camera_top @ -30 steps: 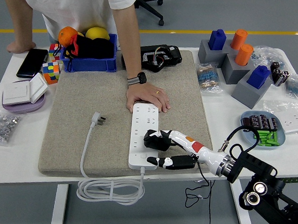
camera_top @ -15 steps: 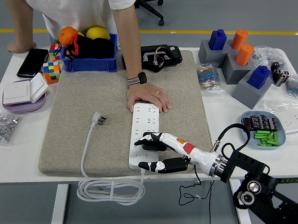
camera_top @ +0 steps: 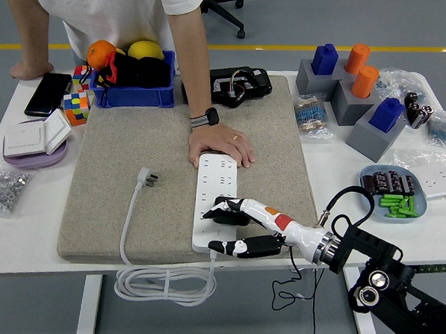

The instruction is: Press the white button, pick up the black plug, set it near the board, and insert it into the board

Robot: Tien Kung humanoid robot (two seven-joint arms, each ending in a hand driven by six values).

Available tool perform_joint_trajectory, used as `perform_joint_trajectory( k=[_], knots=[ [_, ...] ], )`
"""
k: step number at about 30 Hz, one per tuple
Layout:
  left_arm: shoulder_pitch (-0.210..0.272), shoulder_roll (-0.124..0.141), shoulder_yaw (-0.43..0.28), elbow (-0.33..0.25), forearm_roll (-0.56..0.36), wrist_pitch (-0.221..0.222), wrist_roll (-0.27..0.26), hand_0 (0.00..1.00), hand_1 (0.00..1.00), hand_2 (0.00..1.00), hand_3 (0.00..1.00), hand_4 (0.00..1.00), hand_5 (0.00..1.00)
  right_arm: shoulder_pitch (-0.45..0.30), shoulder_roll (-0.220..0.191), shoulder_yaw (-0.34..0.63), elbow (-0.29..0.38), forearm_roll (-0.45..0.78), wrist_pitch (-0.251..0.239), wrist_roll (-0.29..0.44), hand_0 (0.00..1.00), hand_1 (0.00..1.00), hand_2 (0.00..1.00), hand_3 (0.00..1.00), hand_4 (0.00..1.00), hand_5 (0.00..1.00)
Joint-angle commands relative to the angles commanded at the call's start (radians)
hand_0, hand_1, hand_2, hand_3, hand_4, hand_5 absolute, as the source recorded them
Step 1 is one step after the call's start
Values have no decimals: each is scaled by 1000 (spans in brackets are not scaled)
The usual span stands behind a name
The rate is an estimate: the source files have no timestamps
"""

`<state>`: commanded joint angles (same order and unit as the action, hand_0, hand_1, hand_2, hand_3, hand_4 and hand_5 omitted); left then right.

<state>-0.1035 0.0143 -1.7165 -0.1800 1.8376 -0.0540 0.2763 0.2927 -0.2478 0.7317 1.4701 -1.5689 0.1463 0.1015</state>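
Note:
The white power strip (camera_top: 216, 183) lies lengthwise on the beige mat (camera_top: 119, 146). A person's hand (camera_top: 220, 143) presses on its far end. My right hand (camera_top: 214, 226) reaches in from the lower right over the strip's near end. Its fingers (camera_top: 232, 205) arch over the black plug (camera_top: 225, 216), which sits on the strip's face. The thumb (camera_top: 245, 247) lies along the strip's near edge. I cannot tell how deep the plug sits. The white button is not visible to me.
The strip's own white plug (camera_top: 146, 178) lies on the mat, its cable coiled below the table edge (camera_top: 164, 284). A blue bin (camera_top: 134, 87) and black device (camera_top: 238, 84) stand behind. Grey blocks (camera_top: 354, 99) and a blue dish (camera_top: 394, 192) are on the right.
My right hand moved only slightly left, with the black plug still on the strip's near sockets, its fingers closing slightly over it. The person's hand has not moved.

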Motion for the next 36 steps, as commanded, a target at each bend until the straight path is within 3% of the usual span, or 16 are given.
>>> perform_joint_trajectory(
  k=[9,18,24,36],
  knots=[
    [1,0,-3,0,1,0,1,484,500,498,588,580,254,3,-1,-6,5,3,2,-6,894,788,747,729,882,636],
    [2,0,-4,0,2,1,1,484,499,498,588,580,254,4,-1,88,79,-6,-1,2,892,787,744,730,882,632],
    [0,0,-6,0,1,1,1,484,499,498,587,580,255,-3,0,190,127,-25,-18,32,885,783,739,726,884,630],
    [-7,0,-2,0,-2,4,-1,482,499,498,588,580,253,-72,9,444,62,-91,-28,3,882,788,736,727,882,616]
  ],
)
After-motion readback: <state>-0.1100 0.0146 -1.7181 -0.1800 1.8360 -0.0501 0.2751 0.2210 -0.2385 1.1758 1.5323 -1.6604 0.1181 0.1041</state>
